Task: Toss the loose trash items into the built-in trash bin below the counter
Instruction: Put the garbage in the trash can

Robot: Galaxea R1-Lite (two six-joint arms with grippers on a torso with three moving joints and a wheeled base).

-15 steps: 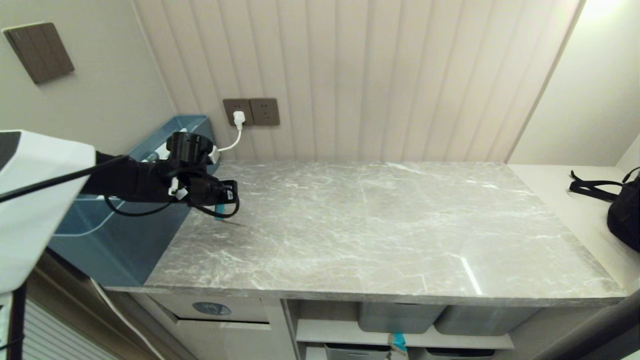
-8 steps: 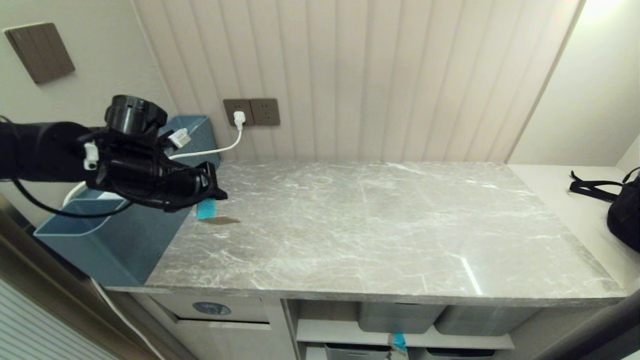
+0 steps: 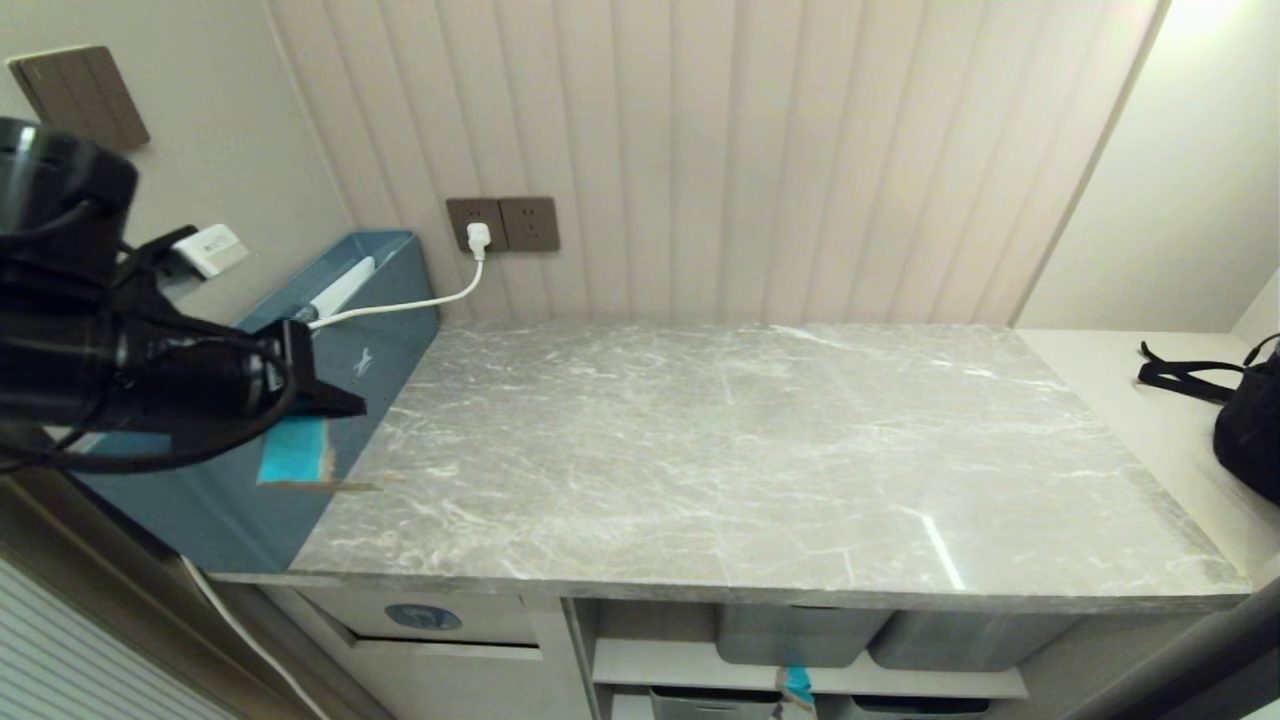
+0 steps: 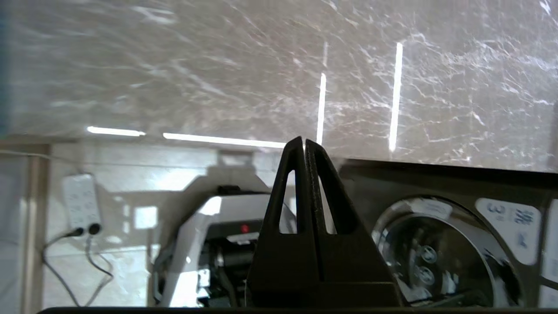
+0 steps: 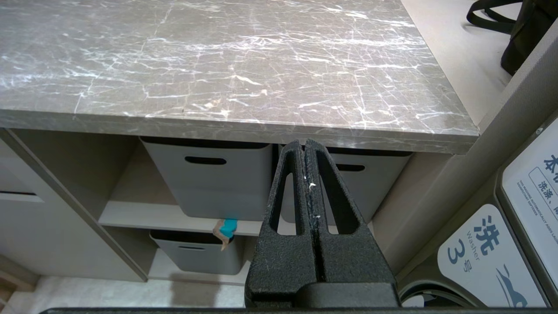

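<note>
My left gripper (image 3: 352,407) hangs at the left, above the counter's (image 3: 750,450) left edge and the teal-blue box (image 3: 220,505). Its jaws are shut, and a scrap of turquoise tape on tan cardboard (image 3: 295,452) dangles from them. In the left wrist view the gripper (image 4: 304,140) shows pressed shut and the scrap is hidden. A second scrap (image 3: 797,685) (image 5: 226,229) hangs off the shelf edge under the counter. The trash bin flap (image 3: 423,617) with its oval sticker sits below the counter's front left. My right gripper (image 5: 304,141) is parked shut and empty before the counter's front edge.
Grey tubs (image 5: 205,183) stand on the shelves under the counter. A white plug and cable (image 3: 478,238) run from the wall socket into the teal-blue box. A black bag (image 3: 1250,420) lies on the right ledge. A washer (image 5: 479,253) stands at the lower right.
My left gripper lifted off the counter and swung left and toward the camera, carrying the turquoise scrap. The right arm has not moved.
</note>
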